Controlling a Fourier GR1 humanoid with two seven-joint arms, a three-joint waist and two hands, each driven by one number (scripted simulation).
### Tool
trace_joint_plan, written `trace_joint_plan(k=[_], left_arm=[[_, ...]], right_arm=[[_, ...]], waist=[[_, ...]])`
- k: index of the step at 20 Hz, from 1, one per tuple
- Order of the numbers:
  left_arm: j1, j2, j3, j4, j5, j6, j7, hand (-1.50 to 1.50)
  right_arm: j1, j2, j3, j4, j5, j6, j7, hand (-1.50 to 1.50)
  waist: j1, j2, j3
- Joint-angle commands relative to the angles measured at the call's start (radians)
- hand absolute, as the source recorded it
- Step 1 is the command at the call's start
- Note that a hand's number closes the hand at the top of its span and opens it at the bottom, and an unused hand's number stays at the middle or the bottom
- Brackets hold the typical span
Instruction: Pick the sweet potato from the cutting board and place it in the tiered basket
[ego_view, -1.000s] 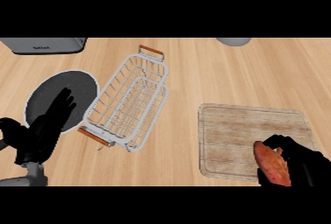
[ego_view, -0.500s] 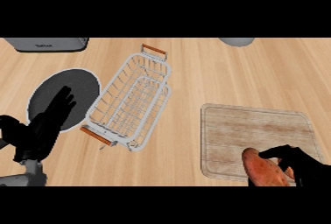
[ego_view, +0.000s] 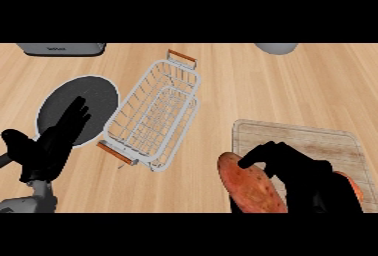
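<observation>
Single view from my head, facing steeply down at the table (ego_view: 244, 80), fairly near; its far edge appears cut off.

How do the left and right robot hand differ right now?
The left robot hand is open, fingers straight, resting over the edge of the dark plate and holding nothing; the right robot hand is curled round the sweet potato. The left sits at the view's left beside the wire basket; the right is at the cutting board's lower left corner. Both are black and enter from the lower edge.
</observation>
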Motion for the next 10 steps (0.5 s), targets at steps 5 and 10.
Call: trace_joint_plan(k=[5, 10], left_arm=[[0.001, -0.014, -0.018, 0.018, -0.010, -0.018, -0.013, 0.00], [-0.034, -0.009, 0.012, 0.024, 0.017, -0.025, 0.008, 0.00]], right_arm=[[-0.459, 0.145, 0.079, 0.283, -0.015, -0.029, 0.323, 1.50], [-0.580, 0.147, 0.071, 0.455, -0.099, -0.132, 0.368, 1.50]], waist=[[0.014, 0.001, 0.000], [0.012, 0.002, 0.002]])
